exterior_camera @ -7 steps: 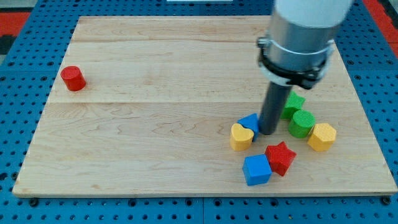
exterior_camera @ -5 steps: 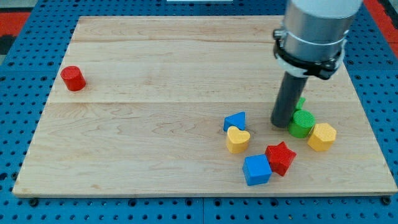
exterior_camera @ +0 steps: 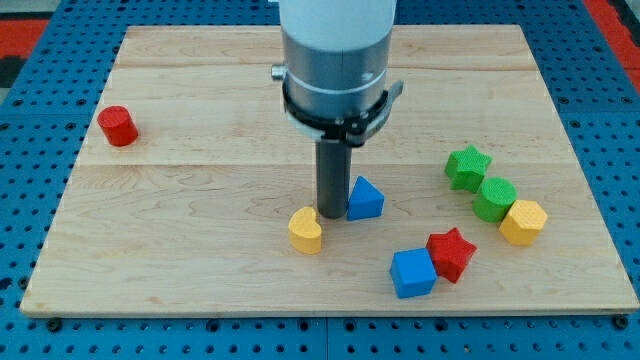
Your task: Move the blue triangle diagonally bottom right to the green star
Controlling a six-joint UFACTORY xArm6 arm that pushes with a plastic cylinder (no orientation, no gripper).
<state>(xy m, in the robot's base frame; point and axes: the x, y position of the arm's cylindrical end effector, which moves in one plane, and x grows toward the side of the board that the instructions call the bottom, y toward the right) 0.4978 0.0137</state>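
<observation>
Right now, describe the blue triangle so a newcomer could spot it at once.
Start at the wooden board and find my tip near the middle. The blue triangle sits right beside it on the view's right. Unlike the blue cube lower down, it is wedge-shaped.

Pale, striped maple-grain tabletop (exterior_camera: 200, 120) over blue pegboard (exterior_camera: 30, 150) carries a blue triangle (exterior_camera: 365, 199), blue cube (exterior_camera: 412, 273), green star (exterior_camera: 467, 166), green cylinder (exterior_camera: 493, 198), red star (exterior_camera: 451, 252), red cylinder (exterior_camera: 117, 126), yellow heart (exterior_camera: 305, 229) and yellow hexagon (exterior_camera: 523, 221).
</observation>
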